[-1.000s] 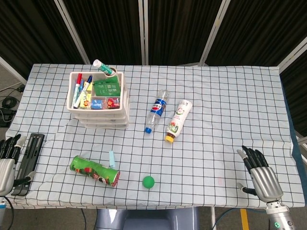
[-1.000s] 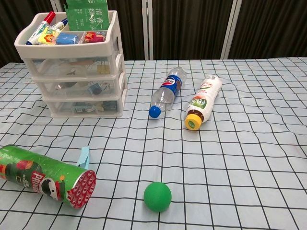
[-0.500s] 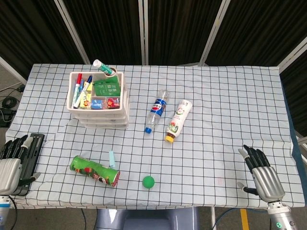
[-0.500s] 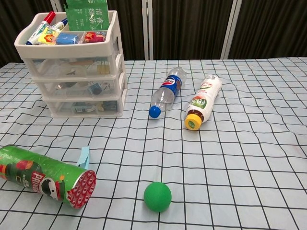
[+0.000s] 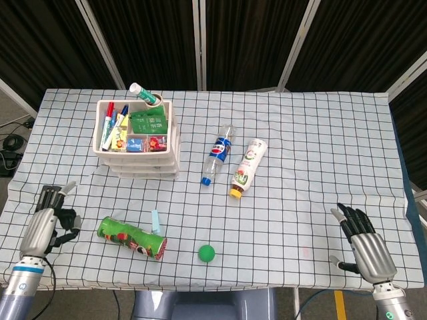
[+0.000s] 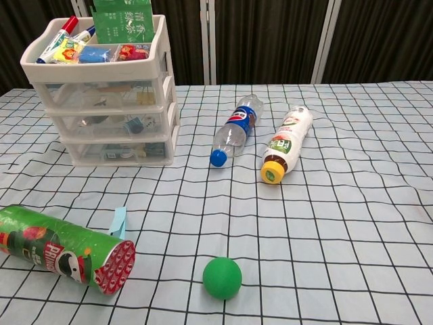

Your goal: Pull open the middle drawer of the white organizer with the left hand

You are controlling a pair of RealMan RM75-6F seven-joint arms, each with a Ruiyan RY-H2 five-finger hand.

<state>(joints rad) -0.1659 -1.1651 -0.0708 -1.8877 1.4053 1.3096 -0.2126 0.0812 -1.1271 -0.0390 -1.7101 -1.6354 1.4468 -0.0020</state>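
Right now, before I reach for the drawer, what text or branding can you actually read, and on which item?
"pepsi" logo: on the blue-labelled clear bottle.
"Pringles" (partly visible): on the green can lying on its side.
Chinese characters: on the green packet atop the white organizer; too unclear to transcribe.
White bottle with yellow cap: label print too small to read.
Markers: print unreadable.

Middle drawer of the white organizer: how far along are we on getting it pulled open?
Nothing is done yet: the middle drawer sits flush with the other two in the white organizer. In hand: the left hand is over the table's near left corner, beside the green chip can, holding nothing and well short of the organizer. The right hand idles at the near right edge. Left: reach, grip the drawer front, pull.
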